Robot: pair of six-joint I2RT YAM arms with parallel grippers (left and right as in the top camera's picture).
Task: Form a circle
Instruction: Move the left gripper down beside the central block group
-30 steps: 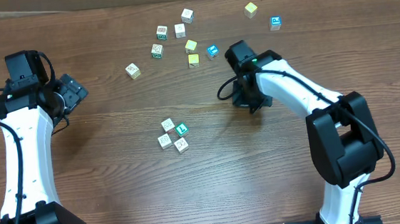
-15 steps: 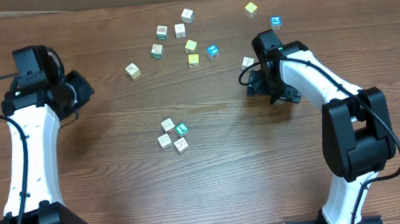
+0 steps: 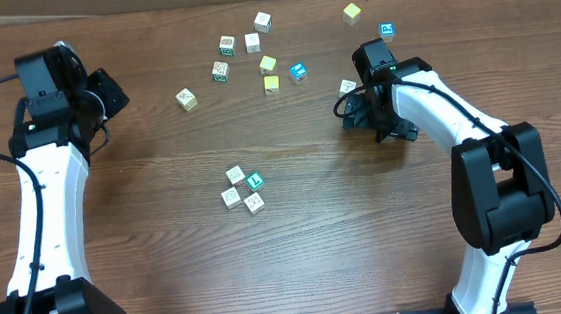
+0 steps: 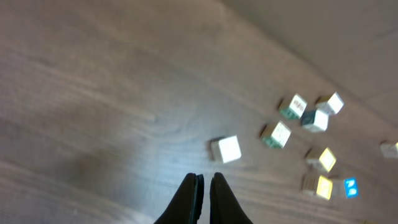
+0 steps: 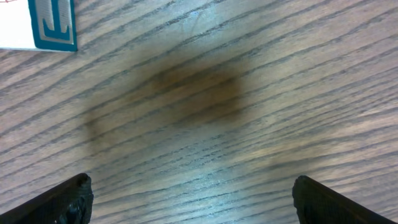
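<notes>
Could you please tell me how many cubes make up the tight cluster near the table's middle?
4: top-left cube, green-faced cube at right, lower-left cube, bottom cube. None looks hidden from overhead.

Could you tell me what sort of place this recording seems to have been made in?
Probably a robotics lab bench set up for manipulation practice. A left arm and a right arm stand at a wood-grain table, and small printed cubes lie scattered on it.
</notes>
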